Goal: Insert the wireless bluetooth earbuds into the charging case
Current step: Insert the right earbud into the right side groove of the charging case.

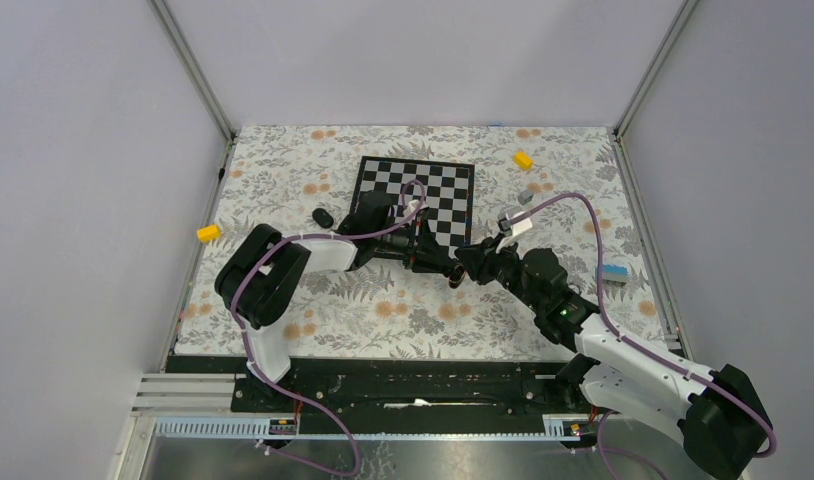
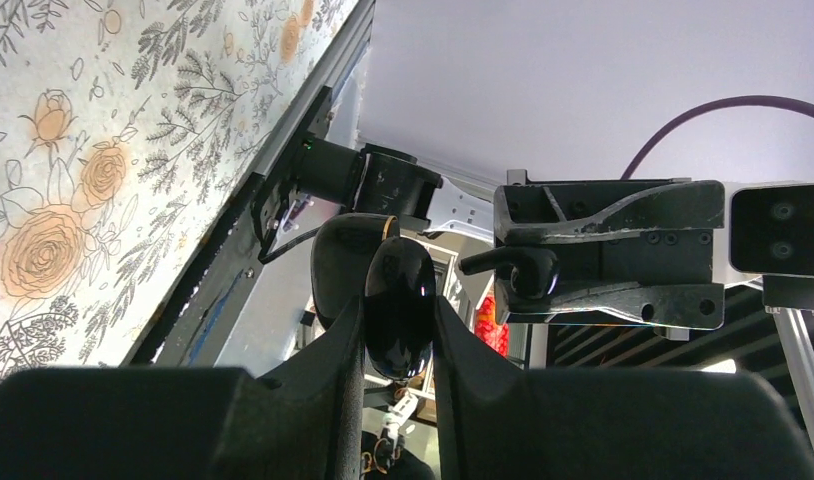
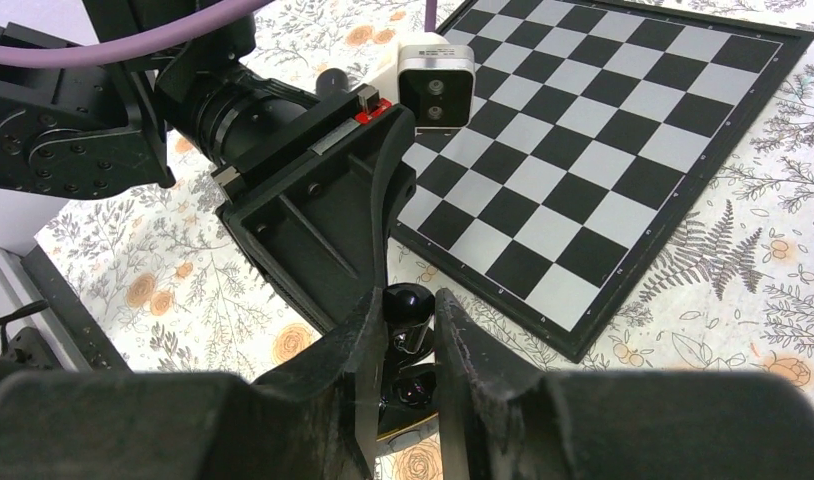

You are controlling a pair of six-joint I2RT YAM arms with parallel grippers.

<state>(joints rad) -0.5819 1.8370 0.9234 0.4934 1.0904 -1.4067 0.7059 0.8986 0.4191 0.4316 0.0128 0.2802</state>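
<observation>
My left gripper (image 2: 398,335) is shut on the charging case (image 2: 398,305), a glossy black pebble seen edge-on between its fingers. My right gripper (image 3: 411,312) is shut on a black earbud (image 3: 409,300) with a round head. It holds the earbud right over the case (image 3: 415,385), which shows dark and glossy low between its fingers. The same earbud (image 2: 528,272) shows in the left wrist view, just right of the case. In the top view both grippers meet (image 1: 451,266) off the chessboard's near right corner, above the cloth. Whether another bud lies in the case I cannot tell.
The chessboard (image 1: 418,195) lies at the middle back on a flowered cloth. A small black rounded thing (image 1: 323,217) lies left of it. Yellow blocks sit at the left (image 1: 209,233) and back right (image 1: 523,160). A grey cube (image 1: 525,197) and a blue piece (image 1: 612,271) lie right.
</observation>
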